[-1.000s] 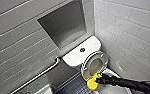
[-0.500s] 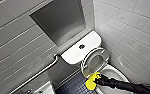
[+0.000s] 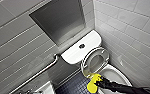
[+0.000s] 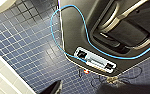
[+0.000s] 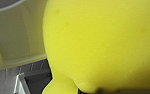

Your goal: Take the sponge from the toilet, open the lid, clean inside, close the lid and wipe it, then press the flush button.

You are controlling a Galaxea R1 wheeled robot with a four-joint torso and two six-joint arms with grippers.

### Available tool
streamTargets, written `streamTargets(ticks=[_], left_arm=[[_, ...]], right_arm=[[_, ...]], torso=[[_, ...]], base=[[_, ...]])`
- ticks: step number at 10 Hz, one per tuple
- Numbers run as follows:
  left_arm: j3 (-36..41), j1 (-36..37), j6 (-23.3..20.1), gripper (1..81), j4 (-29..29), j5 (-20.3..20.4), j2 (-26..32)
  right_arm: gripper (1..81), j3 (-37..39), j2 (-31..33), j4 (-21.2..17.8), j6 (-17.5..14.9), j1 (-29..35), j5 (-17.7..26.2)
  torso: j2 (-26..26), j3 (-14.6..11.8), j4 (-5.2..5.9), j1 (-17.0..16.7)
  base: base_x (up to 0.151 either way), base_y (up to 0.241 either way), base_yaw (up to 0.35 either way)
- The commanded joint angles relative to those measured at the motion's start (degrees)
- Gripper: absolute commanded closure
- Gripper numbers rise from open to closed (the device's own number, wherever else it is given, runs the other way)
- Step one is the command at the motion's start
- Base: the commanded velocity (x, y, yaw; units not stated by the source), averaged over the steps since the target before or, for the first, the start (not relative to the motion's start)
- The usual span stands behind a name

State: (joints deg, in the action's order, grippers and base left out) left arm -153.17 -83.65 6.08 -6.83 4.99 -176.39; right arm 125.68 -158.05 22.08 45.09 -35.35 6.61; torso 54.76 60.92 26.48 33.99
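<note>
1. The sponge (image 3: 93, 84), bright yellow, sits at the end of the dark right arm (image 3: 123, 87) in the head view. The right tool (image 3: 97, 84) is holding it, just beside the near rim of the bowl (image 3: 113, 75) and just below the lower edge of the lid (image 3: 96, 61).
2. The right wrist view shows the same sponge (image 5: 98, 45) very large, with a pale glossy curve (image 5: 18, 37) behind it. Whether that curve is lid or bowl cannot be told.
3. The head view alone gives the layout. The lid stands raised against the cistern of the toilet (image 3: 71, 53), its underside facing out. The flush button (image 3: 82, 46) is a small dark round spot in the middle of the flat cistern top.
4. The tool's fingers are hard to make out in both views, lost in blur and against the yellow. The grip is read from the sponge resting on nothing else.
5. The arm and the lower edge of the head view cut off much of the bowl, so its inside is barely seen.
6. The left wrist view looks at a blue mosaic floor (image 4: 23, 50), with a dark part of the robot and a thin blue cable (image 4: 66, 30) looping over it. Whether the left tool is wide or narrow cannot be told.
7. Farther out in the head view, a grey recessed niche (image 3: 58, 20) sits in the tiled wall above the cistern. A metal grab bar (image 3: 41, 71) slants along the wall beside the toilet.
</note>
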Motion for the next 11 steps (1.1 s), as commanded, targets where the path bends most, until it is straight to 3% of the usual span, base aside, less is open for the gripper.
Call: streamTargets(ticks=[1,6,11], left_arm=[[-0.55,-2.27,0.07,1.0,0.59,-4.81,1.65],[-0.55,-2.27,-0.02,1.0,0.41,-4.81,1.21],[-0.55,-2.09,0.07,1.0,0.67,-3.93,2.17]], right_arm=[[81.1,-4.40,2.53,0.25,0.35,-0.29,0.69],[81.1,-19.43,18.61,0.07,0.35,-3.72,-1.33],[81.1,-19.51,25.81,-0.37,0.35,-13.12,-9.32]], torso=[[0.00,0.00,0.00,0.00],[0.00,0.00,0.05,0.00],[0.00,0.00,0.07,0.00]], base=[[0.000,0.000,0.000],[0.000,0.000,0.000],[0.000,0.000,0.000]])
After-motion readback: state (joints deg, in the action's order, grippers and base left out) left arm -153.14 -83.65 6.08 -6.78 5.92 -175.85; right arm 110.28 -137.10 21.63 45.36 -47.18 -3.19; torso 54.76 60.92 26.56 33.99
